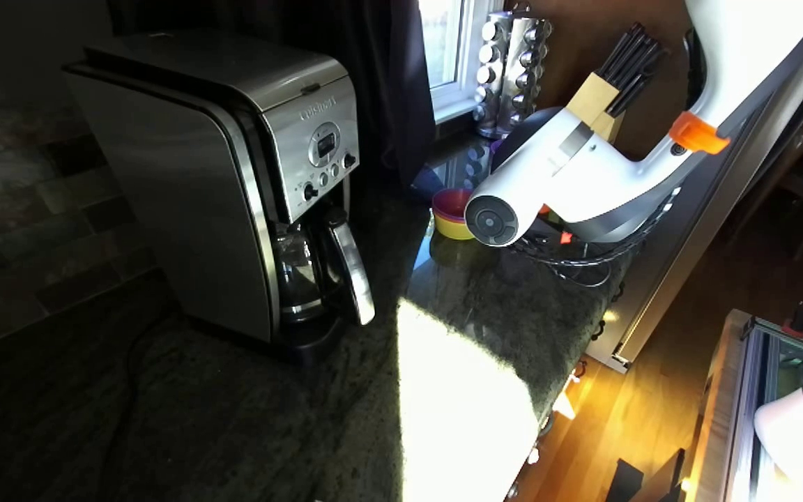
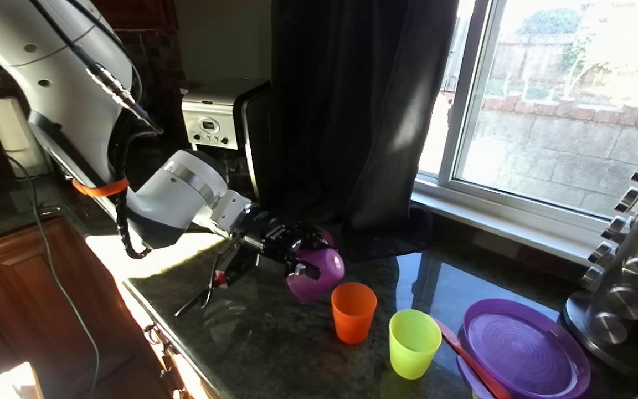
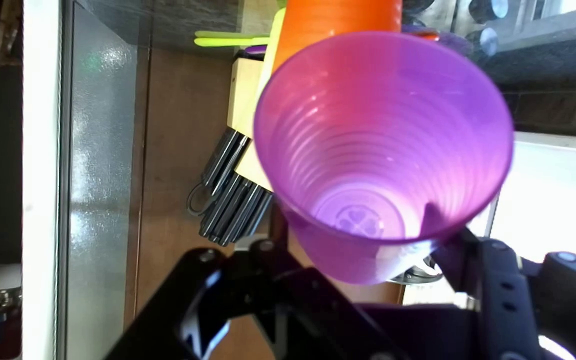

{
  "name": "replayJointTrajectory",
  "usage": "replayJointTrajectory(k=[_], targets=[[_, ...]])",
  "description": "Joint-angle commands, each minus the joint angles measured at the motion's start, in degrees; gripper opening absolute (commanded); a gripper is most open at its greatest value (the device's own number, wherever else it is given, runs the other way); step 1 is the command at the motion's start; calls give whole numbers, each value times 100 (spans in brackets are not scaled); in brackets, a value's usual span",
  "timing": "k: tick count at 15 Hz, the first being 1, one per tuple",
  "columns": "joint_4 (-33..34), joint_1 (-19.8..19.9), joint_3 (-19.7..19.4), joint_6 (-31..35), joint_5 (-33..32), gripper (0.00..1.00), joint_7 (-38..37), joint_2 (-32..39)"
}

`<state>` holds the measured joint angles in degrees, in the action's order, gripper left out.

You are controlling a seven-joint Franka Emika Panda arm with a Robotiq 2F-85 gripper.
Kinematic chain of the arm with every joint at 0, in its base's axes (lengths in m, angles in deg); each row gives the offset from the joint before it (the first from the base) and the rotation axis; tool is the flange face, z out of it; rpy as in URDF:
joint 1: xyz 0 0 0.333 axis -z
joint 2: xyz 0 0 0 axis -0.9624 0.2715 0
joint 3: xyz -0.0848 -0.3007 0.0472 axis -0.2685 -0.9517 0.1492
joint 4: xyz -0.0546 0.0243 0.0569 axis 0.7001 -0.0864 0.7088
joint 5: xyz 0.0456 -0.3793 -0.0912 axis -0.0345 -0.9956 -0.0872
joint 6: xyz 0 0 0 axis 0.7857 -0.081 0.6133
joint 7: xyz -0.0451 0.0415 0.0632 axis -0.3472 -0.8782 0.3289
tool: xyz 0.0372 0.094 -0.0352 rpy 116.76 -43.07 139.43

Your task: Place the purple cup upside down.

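The purple cup [image 2: 319, 270] is in my gripper [image 2: 307, 256], seen in an exterior view. It is tilted, with its base up and away from the gripper and its mouth towards the lower left. In the wrist view, the purple cup [image 3: 383, 135] shows its open mouth to the camera, with the fingers of the gripper [image 3: 373, 245] on either side of its wall. The cup appears above the dark counter; its gap to the counter cannot be told. In the remaining exterior view, the arm hides the gripper and cup.
An orange cup [image 2: 353, 313] stands close beside the held cup, with a yellow-green cup [image 2: 414, 343] beyond it. A purple plate [image 2: 524, 349] with a red utensil [image 2: 477, 366] lies further on. Stacked red and yellow bowls [image 1: 452, 226], a coffee maker [image 1: 304, 153] and a knife block [image 1: 593, 97] stand around.
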<state>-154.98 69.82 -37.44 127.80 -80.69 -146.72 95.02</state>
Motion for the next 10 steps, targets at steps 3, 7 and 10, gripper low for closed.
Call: replayJointTrajectory(k=[3, 7, 10], targets=[[50, -21, -79, 7, -59, 44, -137, 156], [59, -26, -87, -3, -47, 44, -141, 196], [43, -30, -84, 12, -67, 94, -141, 188]])
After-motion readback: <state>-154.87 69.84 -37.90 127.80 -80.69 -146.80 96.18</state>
